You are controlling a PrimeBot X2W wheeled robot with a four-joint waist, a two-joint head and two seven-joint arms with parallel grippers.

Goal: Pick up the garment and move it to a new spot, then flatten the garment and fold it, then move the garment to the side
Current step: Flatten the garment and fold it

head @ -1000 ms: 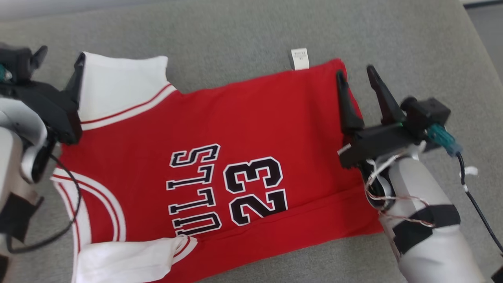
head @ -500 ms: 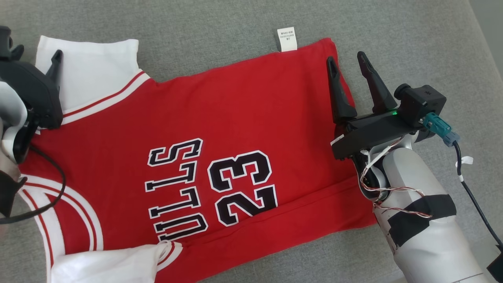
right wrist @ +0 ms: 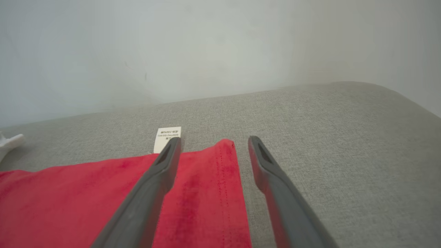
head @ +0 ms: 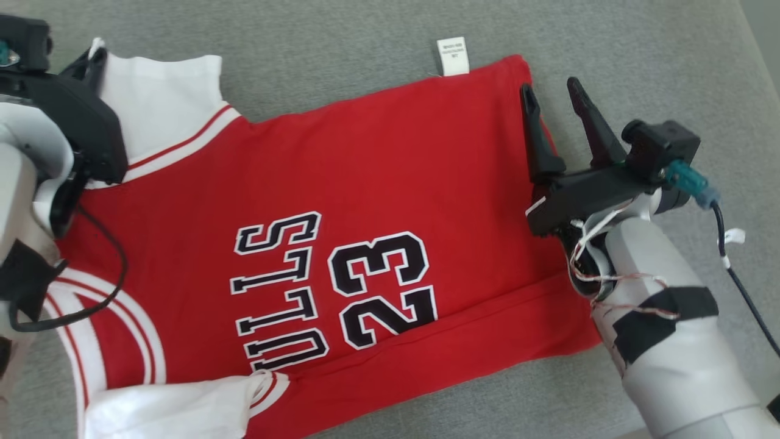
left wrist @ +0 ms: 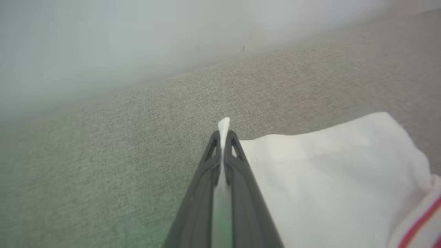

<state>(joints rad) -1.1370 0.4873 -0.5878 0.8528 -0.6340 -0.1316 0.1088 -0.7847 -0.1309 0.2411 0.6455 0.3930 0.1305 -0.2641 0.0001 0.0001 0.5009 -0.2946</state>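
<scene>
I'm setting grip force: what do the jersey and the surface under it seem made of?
Jersey: soft matte knit, probably cotton, judging by its fine grain and stitched hem. Surface: grey woven upholstery fabric, matte, with a visible coarse weave.

A red basketball jersey with white sleeves (head: 378,183) lies partly folded on the grey woven fabric surface (head: 341,49). The left tool (head: 91,58) meets the far white sleeve's corner. The right tool (head: 548,86), fingers apart, straddles the jersey's hem edge, one finger over red cloth and the other over grey.
</scene>
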